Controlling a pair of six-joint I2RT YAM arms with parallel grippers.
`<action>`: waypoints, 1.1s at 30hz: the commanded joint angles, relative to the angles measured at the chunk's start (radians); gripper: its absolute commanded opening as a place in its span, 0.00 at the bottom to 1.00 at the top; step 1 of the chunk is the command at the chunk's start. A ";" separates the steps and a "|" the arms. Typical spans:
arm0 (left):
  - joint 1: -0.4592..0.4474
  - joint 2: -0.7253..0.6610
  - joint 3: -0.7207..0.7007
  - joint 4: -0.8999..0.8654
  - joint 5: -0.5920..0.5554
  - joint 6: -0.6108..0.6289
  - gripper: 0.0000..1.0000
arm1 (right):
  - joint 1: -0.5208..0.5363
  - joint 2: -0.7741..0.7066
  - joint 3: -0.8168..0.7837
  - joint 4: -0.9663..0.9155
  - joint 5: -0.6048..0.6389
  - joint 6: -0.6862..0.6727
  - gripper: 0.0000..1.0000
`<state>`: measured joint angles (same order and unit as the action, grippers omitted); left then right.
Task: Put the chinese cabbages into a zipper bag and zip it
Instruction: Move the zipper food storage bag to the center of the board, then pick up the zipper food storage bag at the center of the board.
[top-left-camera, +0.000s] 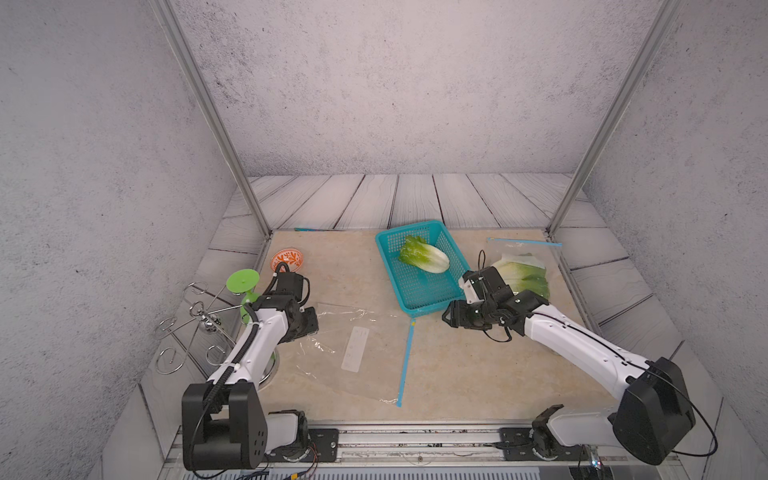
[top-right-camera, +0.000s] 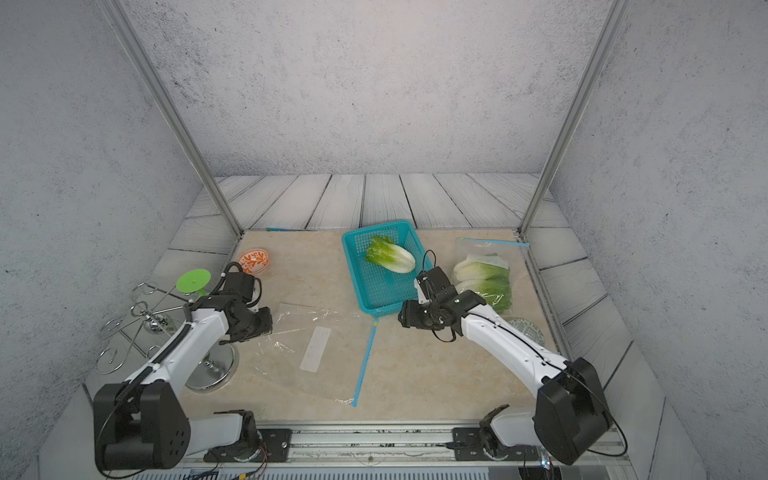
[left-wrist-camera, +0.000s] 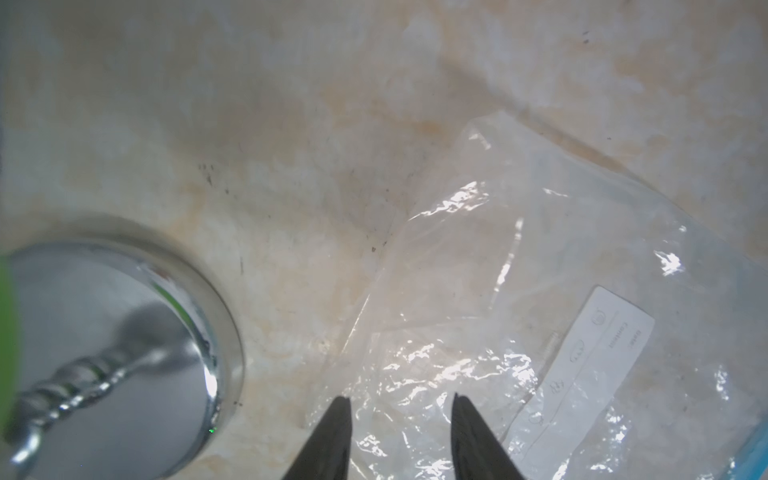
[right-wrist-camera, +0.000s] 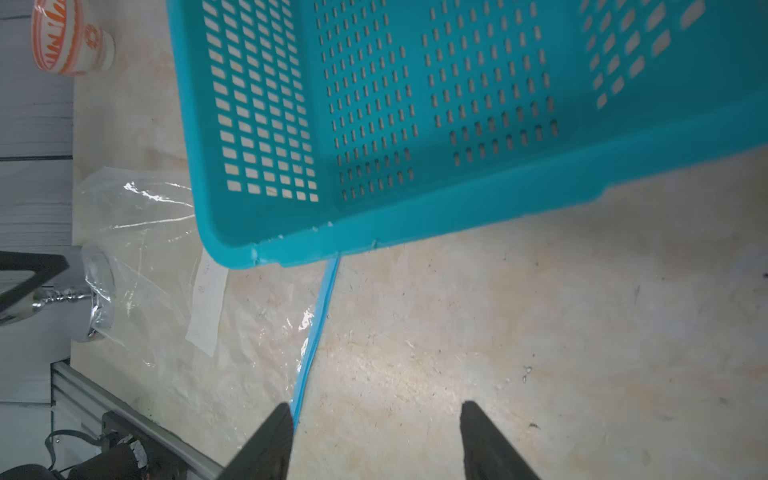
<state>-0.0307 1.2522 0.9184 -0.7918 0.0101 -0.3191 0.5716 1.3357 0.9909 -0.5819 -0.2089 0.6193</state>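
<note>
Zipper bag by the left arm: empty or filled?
Empty: the zipper bag lies flat, only its white label and the tabletop showing through.

Teal perforated basket (top-left-camera: 432, 297), green-and-white cabbage (top-left-camera: 424, 254), orange-patterned bowl (top-left-camera: 286, 259), blue-edged clear bag (top-left-camera: 374, 365)

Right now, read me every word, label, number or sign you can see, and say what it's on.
"Contents": likely reading, blurred, on the white label of the empty zipper bag, left wrist view.
"Date:": likely reading, blurred, same label.
Round symbols on that label: too blurred to read.
Label in both top views: too small to read.
No other text shows.
</note>
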 joint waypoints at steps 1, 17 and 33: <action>-0.077 -0.055 0.092 -0.087 -0.071 0.016 0.49 | 0.015 0.026 -0.018 -0.022 -0.027 0.041 0.64; -0.833 0.229 0.157 -0.029 0.005 -0.201 0.81 | 0.079 0.011 -0.172 0.148 0.024 0.210 0.57; -0.943 0.600 0.295 0.025 -0.073 -0.202 0.76 | 0.042 -0.045 -0.226 0.127 0.052 0.163 0.59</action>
<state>-0.9718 1.8343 1.1877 -0.7647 -0.0193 -0.5049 0.6182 1.3201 0.7742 -0.4519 -0.1635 0.7959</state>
